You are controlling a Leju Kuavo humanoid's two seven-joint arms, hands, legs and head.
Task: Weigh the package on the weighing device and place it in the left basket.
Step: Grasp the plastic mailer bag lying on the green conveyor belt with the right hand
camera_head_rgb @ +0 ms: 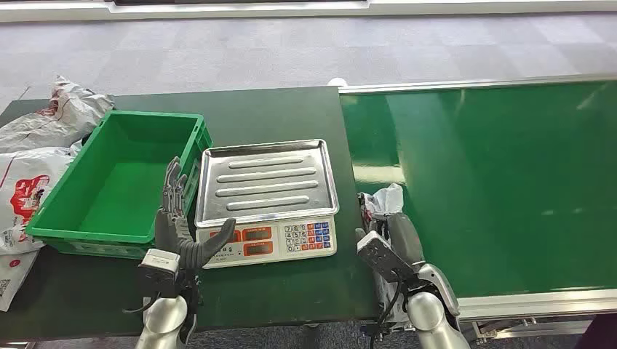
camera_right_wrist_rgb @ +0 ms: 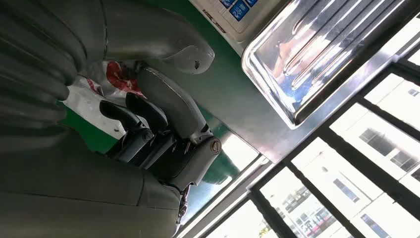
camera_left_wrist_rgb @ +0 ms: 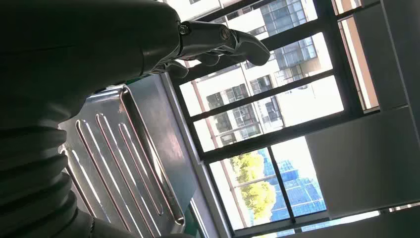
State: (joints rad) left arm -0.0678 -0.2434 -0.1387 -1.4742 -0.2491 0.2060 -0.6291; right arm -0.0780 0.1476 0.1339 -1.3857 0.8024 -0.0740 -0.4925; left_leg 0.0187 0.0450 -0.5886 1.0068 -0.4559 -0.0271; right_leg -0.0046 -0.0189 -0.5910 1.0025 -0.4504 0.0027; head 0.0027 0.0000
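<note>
Right hand (camera_head_rgb: 389,240) apparently grips a white package (camera_head_rgb: 383,200) beside the scale (camera_head_rgb: 268,196); left hand (camera_head_rgb: 174,218), fingers spread and empty, waits between scale and basket (camera_head_rgb: 120,182). Soft plastic could slip mid-lift.

The left hand (camera_head_rgb: 177,222) is raised, fingers straight toward 12 o'clock, thumb out toward 2 o'clock, holding nothing. The right hand (camera_head_rgb: 384,231) has its fingers curled around a white package (camera_head_rgb: 382,200).

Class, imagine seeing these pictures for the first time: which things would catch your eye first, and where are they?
The shiny steel tray of the scale sits bare at the table's middle. The empty green basket stands to its left, with the left hand raised between them. The right hand grips a white package at the conveyor's edge.
</note>
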